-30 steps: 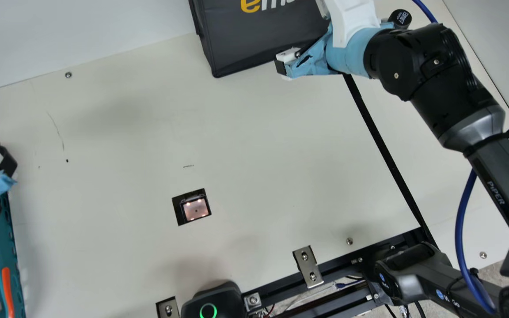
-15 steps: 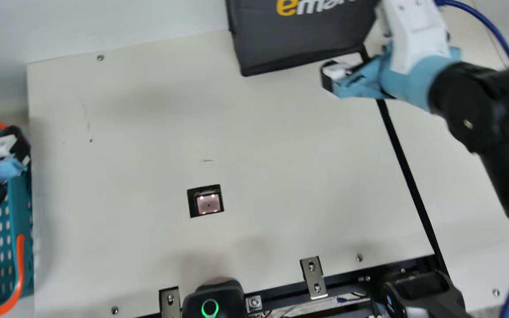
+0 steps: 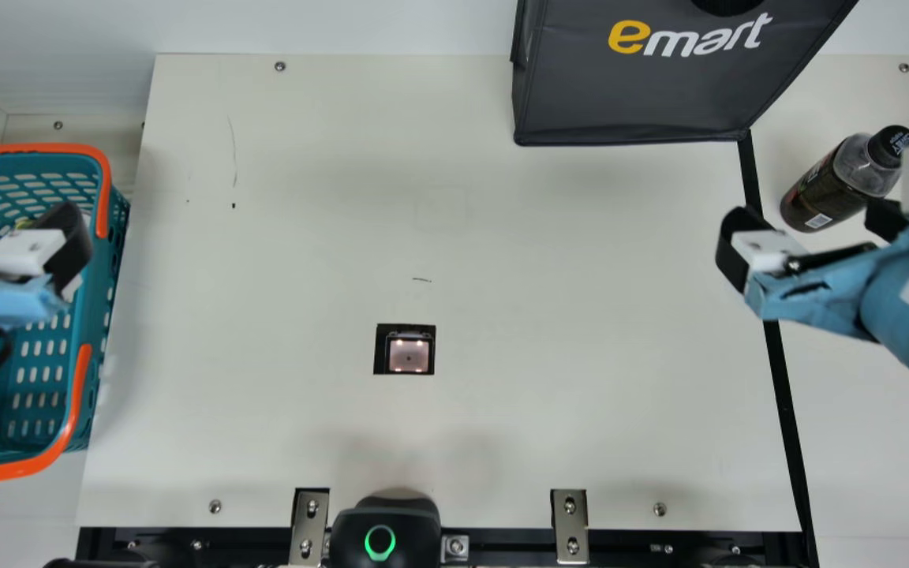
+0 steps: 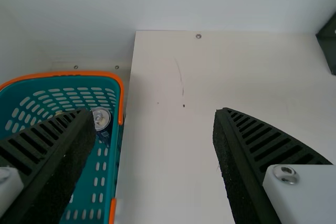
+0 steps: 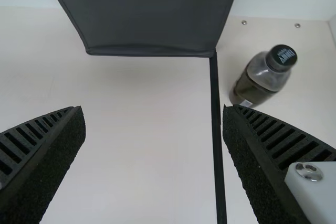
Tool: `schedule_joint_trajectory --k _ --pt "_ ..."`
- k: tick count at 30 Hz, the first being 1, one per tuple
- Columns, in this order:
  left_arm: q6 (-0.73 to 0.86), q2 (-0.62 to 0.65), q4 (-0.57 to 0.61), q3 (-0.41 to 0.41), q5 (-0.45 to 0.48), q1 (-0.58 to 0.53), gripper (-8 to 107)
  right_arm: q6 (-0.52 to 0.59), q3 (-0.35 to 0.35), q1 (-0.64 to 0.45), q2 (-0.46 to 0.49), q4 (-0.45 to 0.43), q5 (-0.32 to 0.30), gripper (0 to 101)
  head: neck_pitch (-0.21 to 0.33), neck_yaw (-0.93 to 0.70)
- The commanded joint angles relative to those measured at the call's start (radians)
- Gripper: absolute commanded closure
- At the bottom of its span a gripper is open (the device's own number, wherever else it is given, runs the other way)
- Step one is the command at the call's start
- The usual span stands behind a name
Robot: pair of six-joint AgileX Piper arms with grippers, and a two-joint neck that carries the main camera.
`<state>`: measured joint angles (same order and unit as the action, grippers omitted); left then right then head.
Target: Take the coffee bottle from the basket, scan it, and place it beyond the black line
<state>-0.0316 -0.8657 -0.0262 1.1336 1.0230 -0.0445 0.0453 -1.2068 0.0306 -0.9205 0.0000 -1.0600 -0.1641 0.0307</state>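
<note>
Both the dark bag (image 3: 636, 102) and the coffee bottle (image 3: 827, 188) bear white lettering.

My ribbed fingers (image 4: 239, 156) wide apart; one partly over the teal basket (image 4: 68, 73), orange-rimmed; a can (image 4: 101, 118) inside, near the basket's wall; cream table (image 4: 173, 156) alongside, bearing a thin scratch (image 4: 180, 74); dark corner of something (image 4: 328, 45) at view's edge.
</note>
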Motion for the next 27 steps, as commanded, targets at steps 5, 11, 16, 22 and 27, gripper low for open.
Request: schedule_joint_trajectory --k 5,11,16,22,27 --pt "0.046 0.066 0.030 0.042 0.120 0.010 9 -0.004 -0.007 -0.012 0.117 -0.008 -0.101 10 0.026 -0.003" --pt "0.076 0.106 0.052 0.070 0.174 0.017 9 -0.007 -0.011 -0.019 0.172 -0.012 -0.153 10 0.026 -0.003" --pt "0.078 0.110 0.052 0.070 0.192 0.017 9 -0.007 -0.012 -0.019 0.182 -0.012 -0.162 10 0.026 -0.003" --pt "0.078 0.110 0.052 0.070 0.192 0.017 9 -0.007 -0.012 -0.019 0.182 -0.012 -0.162 10 0.026 -0.003" --pt "0.078 0.110 0.052 0.070 0.192 0.017 9 -0.007 -0.012 -0.019 0.182 -0.013 -0.162 10 0.026 -0.003"
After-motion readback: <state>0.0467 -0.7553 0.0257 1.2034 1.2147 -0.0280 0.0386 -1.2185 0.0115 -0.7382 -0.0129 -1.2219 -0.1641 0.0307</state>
